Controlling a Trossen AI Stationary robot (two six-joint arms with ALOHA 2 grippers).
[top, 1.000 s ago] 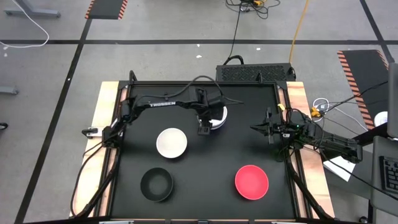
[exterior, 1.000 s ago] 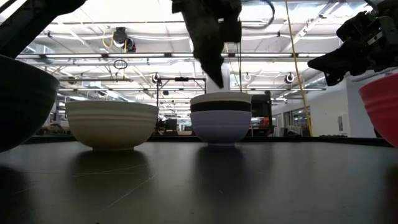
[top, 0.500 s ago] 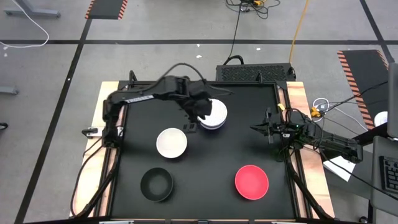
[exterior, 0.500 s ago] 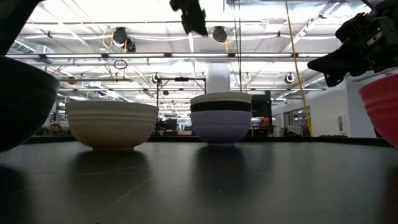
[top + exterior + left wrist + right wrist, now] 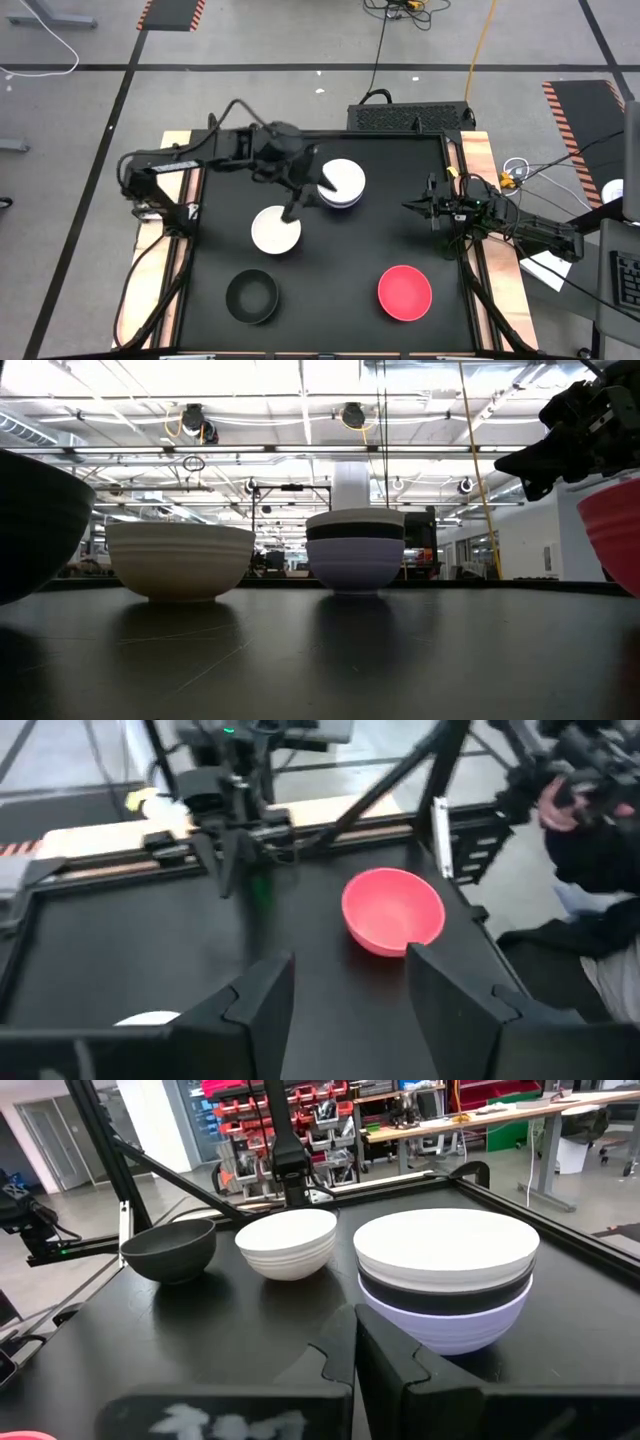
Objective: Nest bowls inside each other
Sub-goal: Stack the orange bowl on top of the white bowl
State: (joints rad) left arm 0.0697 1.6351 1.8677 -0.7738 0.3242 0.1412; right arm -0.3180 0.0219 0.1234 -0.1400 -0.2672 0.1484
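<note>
A stack of three bowls (image 5: 341, 184) stands at the table's far middle: white in black in lavender, its foot on the table; it also shows in the low view (image 5: 355, 550) and the right wrist view (image 5: 445, 1280). A single white bowl (image 5: 275, 230), a black bowl (image 5: 252, 297) and a red bowl (image 5: 404, 292) stand apart, upright on the table. My left gripper (image 5: 294, 206) is open and empty, high above the table between the stack and the single white bowl; its wrist view (image 5: 350, 1000) looks at the red bowl (image 5: 393, 910). My right gripper (image 5: 412, 207) is shut and empty at the right.
The black mat has a raised frame (image 5: 455, 190) along its edges. Bare mat lies between the bowls, around the middle (image 5: 340, 260). A person (image 5: 590, 790) shows beyond the table's edge in the left wrist view.
My left gripper has risen from just above the stack's rim, out of the low view, and gone toward the table's left edge, over the far rim of the single white bowl. The arm has swung back and turned. The stack has stayed in place.
</note>
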